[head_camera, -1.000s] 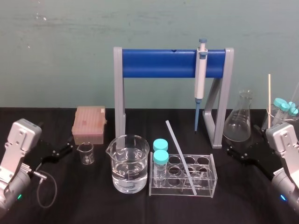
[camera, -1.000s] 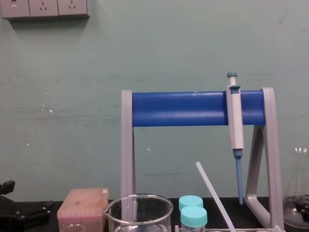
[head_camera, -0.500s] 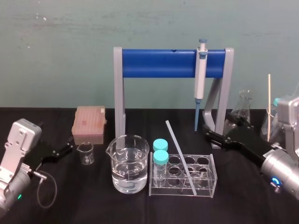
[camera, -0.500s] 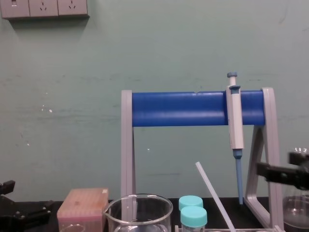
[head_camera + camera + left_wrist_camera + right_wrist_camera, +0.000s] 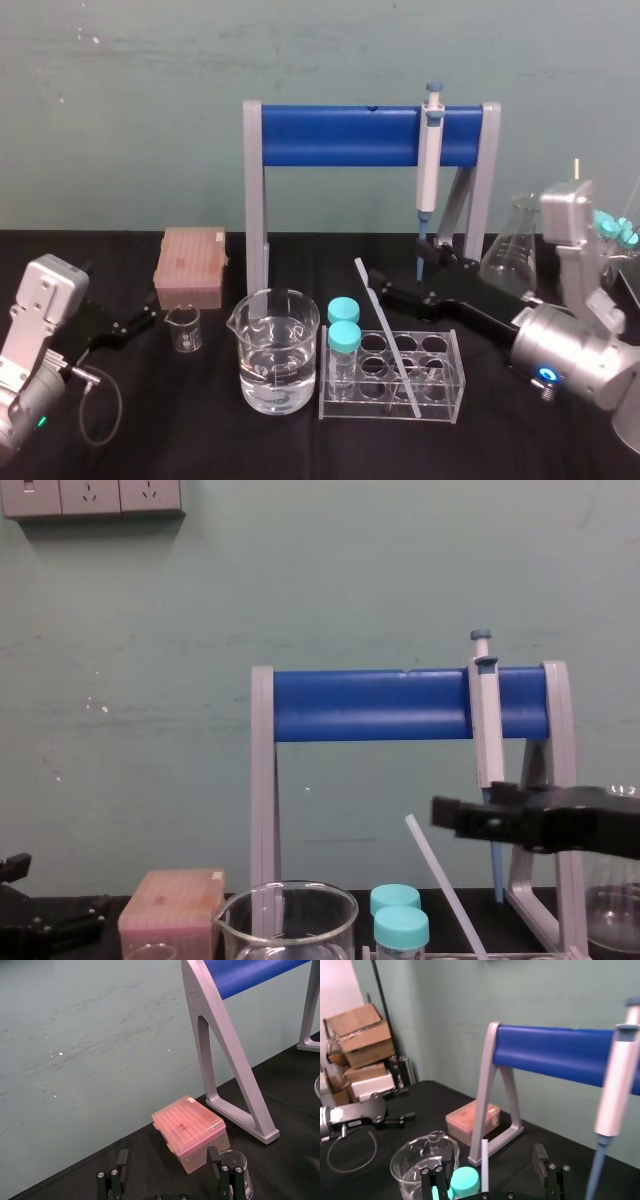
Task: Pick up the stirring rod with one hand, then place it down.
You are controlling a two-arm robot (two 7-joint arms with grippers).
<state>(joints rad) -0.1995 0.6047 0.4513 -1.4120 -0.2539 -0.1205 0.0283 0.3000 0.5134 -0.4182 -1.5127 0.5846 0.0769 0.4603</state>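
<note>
The stirring rod (image 5: 384, 325) is a thin whitish stick leaning in the clear test-tube rack (image 5: 326, 396), its top end tilted to the back left. My right gripper (image 5: 400, 272) reaches in from the right at the height of the rod's upper end. In the right wrist view the rod (image 5: 484, 1165) rises between the two black fingers (image 5: 438, 1180), which stand wide apart and touch nothing, so my right gripper (image 5: 492, 1176) is open. From the chest, the right gripper (image 5: 470, 818) hovers just above the rod (image 5: 440, 880). My left gripper (image 5: 140, 322) rests open at the table's left.
A water-filled beaker (image 5: 275, 350) and two teal-capped tubes (image 5: 343, 335) stand left of the rod. Behind is the grey stand with a blue bar (image 5: 340, 135) holding a pipette (image 5: 430, 160). A flask (image 5: 508, 255) stands right; a pink tip box (image 5: 190, 265) and small beaker (image 5: 184, 328) left.
My right arm has swung in from the table's right edge leftward, bringing its open fingers to the rod's upper end. The left arm and the rod have not moved.
</note>
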